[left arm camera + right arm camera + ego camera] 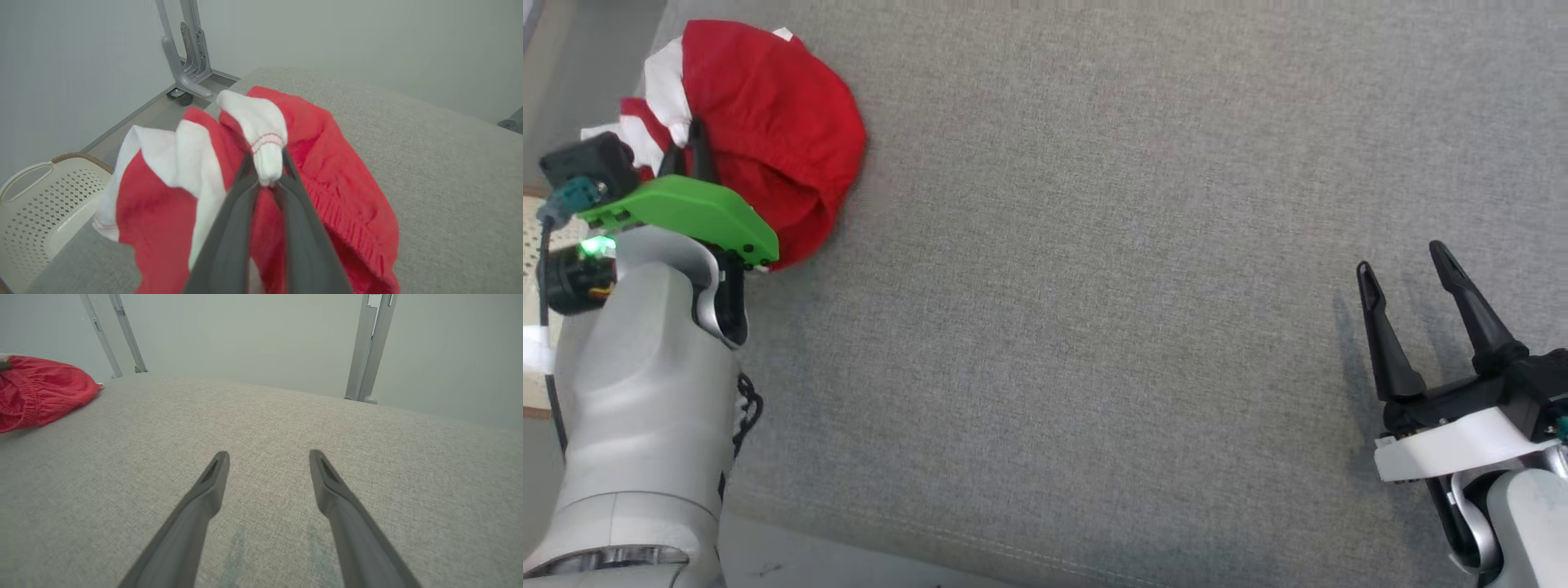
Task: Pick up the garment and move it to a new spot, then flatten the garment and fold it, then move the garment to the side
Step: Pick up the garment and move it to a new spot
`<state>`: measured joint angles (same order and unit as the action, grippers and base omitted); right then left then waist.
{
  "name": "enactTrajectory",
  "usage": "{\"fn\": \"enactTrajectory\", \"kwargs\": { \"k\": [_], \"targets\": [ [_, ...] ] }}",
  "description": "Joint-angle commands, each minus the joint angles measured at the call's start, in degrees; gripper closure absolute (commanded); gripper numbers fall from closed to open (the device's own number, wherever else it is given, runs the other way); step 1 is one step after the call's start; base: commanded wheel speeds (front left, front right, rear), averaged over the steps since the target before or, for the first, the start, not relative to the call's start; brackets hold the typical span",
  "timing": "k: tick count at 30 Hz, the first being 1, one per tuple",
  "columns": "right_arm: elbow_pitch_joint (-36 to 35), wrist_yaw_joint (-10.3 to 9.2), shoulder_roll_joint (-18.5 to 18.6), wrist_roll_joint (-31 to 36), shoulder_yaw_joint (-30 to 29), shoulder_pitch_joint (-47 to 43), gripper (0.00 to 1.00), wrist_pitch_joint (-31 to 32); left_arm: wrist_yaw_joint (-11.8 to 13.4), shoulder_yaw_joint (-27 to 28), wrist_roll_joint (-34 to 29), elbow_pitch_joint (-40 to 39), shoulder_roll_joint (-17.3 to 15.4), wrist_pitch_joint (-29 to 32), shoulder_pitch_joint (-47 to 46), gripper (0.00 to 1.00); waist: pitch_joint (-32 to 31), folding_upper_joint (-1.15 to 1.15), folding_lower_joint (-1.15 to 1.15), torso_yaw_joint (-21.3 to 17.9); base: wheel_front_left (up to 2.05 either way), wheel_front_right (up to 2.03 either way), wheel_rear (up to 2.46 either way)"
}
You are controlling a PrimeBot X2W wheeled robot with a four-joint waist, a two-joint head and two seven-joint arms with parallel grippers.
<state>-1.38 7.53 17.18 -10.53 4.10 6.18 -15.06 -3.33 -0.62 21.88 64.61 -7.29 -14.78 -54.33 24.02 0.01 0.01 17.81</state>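
A crumpled red and white garment point(768, 131) lies bunched at the far left of the grey padded table point(1094, 286). My left gripper point(690, 147) reaches into its left side and is shut on a white fold of the garment point(265, 151); the two fingers point(241, 196) pinch that fold at their tips. The red cloth hangs around and below them. My right gripper point(1405, 273) hovers open over bare table at the lower right, far from the garment, nothing between its fingers point(212, 482). The garment point(36, 392) appears at the far left of the right wrist view.
A cream perforated basket point(36, 208) stands on the floor beside the table's left edge. Grey metal frame legs point(184, 53) rise behind the table, more of them point(367, 347) at the far side. The table's front edge point(931, 531) runs along the bottom.
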Motion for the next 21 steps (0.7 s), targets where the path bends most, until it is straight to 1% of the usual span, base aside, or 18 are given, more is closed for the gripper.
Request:
{"fn": "enactTrajectory", "kwargs": {
  "k": [1, 6, 9, 11, 12, 15, 21],
  "targets": [
    [0.2, -0.07, -0.3, -0.4, 0.1, 0.3, 0.00, -0.2, -0.2, -0.2, -0.6, -1.3, -0.7, -0.5, 0.5, 1.00, -2.8, -0.01, -0.01, -1.1, 0.00, 0.00, 0.00],
    [1.3, -0.07, -3.6, -0.7, 1.2, -0.3, 0.00, -0.2, -0.7, -1.0, -4.1, -12.7, -2.1, -0.4, 4.5, 1.00, -8.2, -0.01, -0.01, -3.7, 0.00, 0.00, 0.00],
    [1.8, -0.07, -5.6, -1.0, 1.5, -1.7, 0.00, -0.2, -1.5, -2.2, -5.5, -16.7, -2.4, -0.4, 6.0, 1.00, -11.4, -0.01, -0.01, -6.0, 0.00, 0.00, 0.00],
    [2.0, -0.07, -6.7, -1.3, 1.8, -2.2, 0.00, -0.2, -2.2, -2.7, -5.4, -18.6, -2.6, -0.4, 7.0, 1.00, -13.7, -0.01, -0.01, -8.1, 0.00, 0.00, 0.00],
    [2.0, -0.07, -7.2, -1.2, 1.8, -2.6, 0.00, -0.2, -2.6, -2.7, -4.4, -19.4, -2.1, -0.3, 7.3, 1.00, -14.7, -0.01, -0.01, -9.2, 0.00, 0.00, 0.00],
    [2.4, -0.07, -8.8, -1.3, 1.4, -3.8, 0.00, -0.2, -3.5, -4.2, -3.2, -22.4, -2.0, 1.2, 8.2, 1.00, -17.1, -0.01, -0.01, -12.7, 0.00, 0.00, 0.00],
    [2.2, -0.08, -10.2, -1.4, 0.9, -4.7, 0.00, -0.2, -4.1, -8.8, -2.2, -30.1, -1.4, 4.6, 11.2, 1.00, -19.1, -0.01, -0.01, -20.3, 0.00, 0.00, 0.00]
  ]
}}
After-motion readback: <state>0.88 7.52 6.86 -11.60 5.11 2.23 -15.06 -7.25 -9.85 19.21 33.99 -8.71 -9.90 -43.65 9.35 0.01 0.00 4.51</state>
